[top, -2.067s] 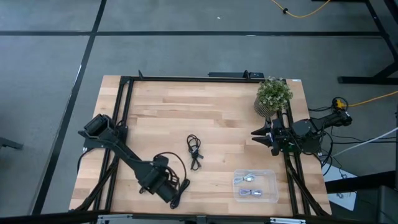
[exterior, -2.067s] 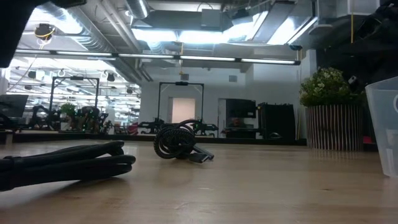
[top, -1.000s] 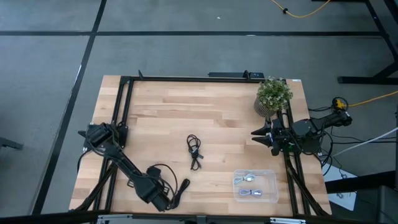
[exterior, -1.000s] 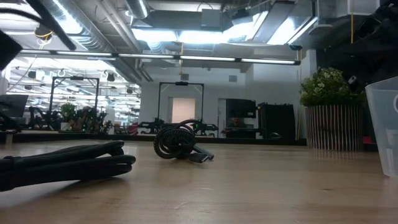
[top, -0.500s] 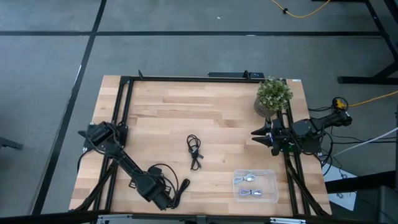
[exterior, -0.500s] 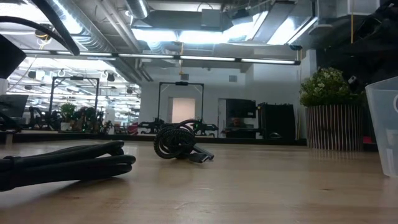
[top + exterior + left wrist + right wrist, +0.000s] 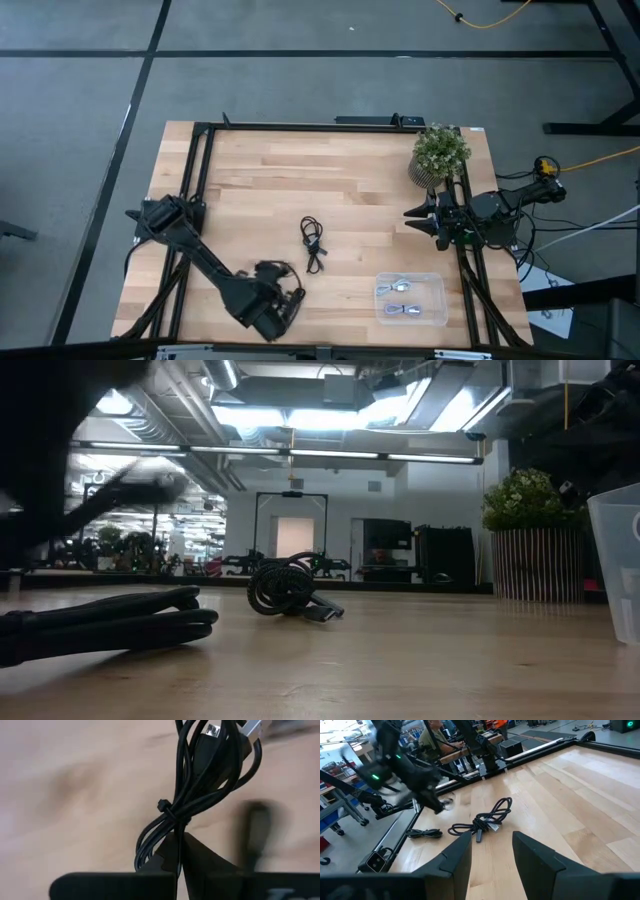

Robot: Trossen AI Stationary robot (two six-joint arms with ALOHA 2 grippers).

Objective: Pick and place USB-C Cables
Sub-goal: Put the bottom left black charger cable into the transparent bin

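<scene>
Near the front edge of the worktop [image 7: 250, 170], left of centre, the left hand [image 7: 283, 308] has its two fingers [image 7: 200, 860] pressed together on a bundled black cable [image 7: 195, 795], whose loops hang past the fingertips and are cinched by a small tie. A second black cable bundle [image 7: 105, 622] lies flat on the wood just beside this hand; from the right wrist view it sits alone on the boards. Toward the front right corner stands a clear plastic box [image 7: 410, 298] with pale cables [image 7: 397, 290] lying inside it. At the middle of the worktop, well apart from both hands, rests another black cable [image 7: 314, 243], loosely coiled. At the right edge the right hand [image 7: 420, 220] waits with its fingers [image 7: 532, 852] partly open, gripping nothing. Beside it, toward the back right corner, stands a potted plant [image 7: 438, 153].
</scene>
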